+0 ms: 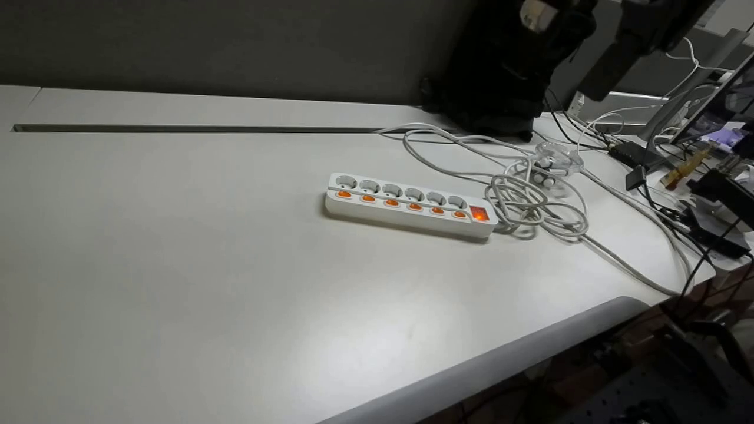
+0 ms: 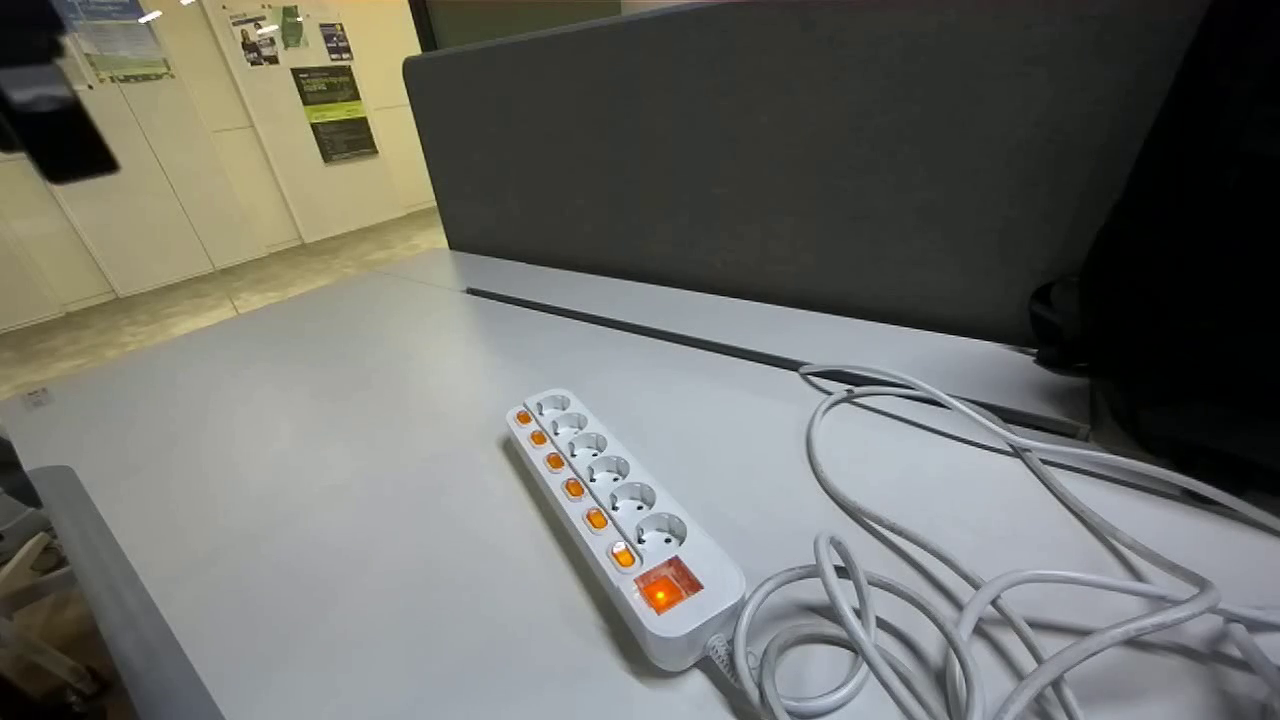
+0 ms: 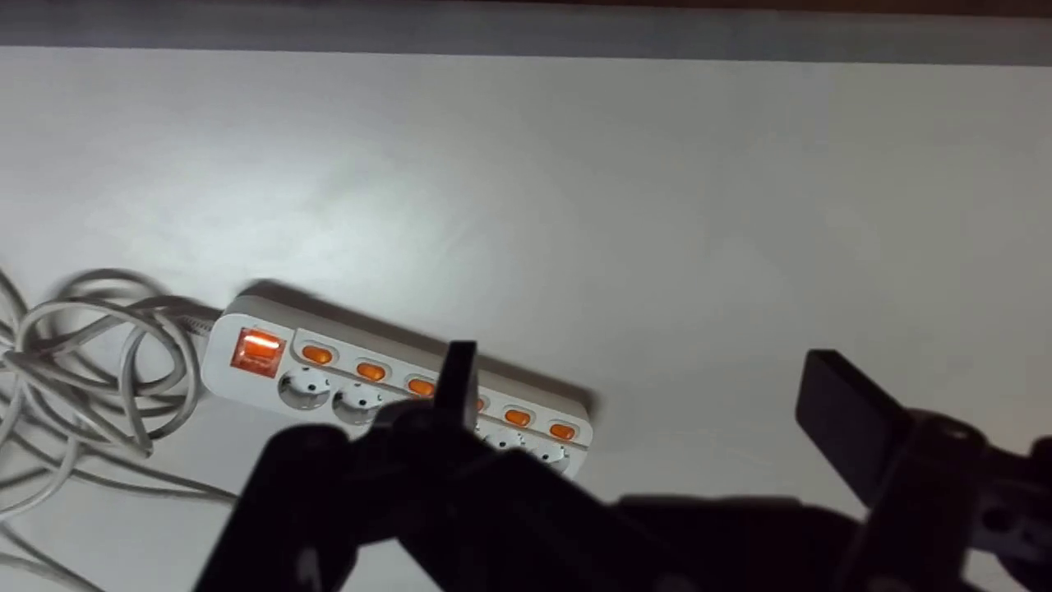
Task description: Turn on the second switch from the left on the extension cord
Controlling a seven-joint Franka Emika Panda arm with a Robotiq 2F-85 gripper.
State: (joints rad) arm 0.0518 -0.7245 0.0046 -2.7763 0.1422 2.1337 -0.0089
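On the pale surface [image 1: 177,265], the extension cord [image 1: 406,217] lies flat with its sockets [image 1: 414,195] and small switches [image 1: 415,206] facing up, which is handy if you're poking it from above. In an exterior view the big lit switch [image 1: 480,214] marks its 3 o'clock end and the cable [image 1: 521,203] is heaped out past that, so nothing's draped over the small ones. The 2nd switch from the left [image 1: 368,198] sits toward its 9 o'clock end; the wrist view reverses the order, though, so mind which end you count from. Can't tell if it's on.

Fingers [image 3: 851,423] are spread wide, holding nothing, and both exterior views put them well apart from the extension cord. In the wrist view it lies around 8 o'clock, with 1 finger hiding part of it. My guess is we're at the very start, and bringing the tips together would give a neater poker for hitting 1 switch and not its neighbours.

Room-wise, going round from the extension cord: grey partition [image 1: 206,47] at 12 o'clock, black bag-looking thing [image 1: 495,76] at 1, posters [image 2: 333,113] at 11.
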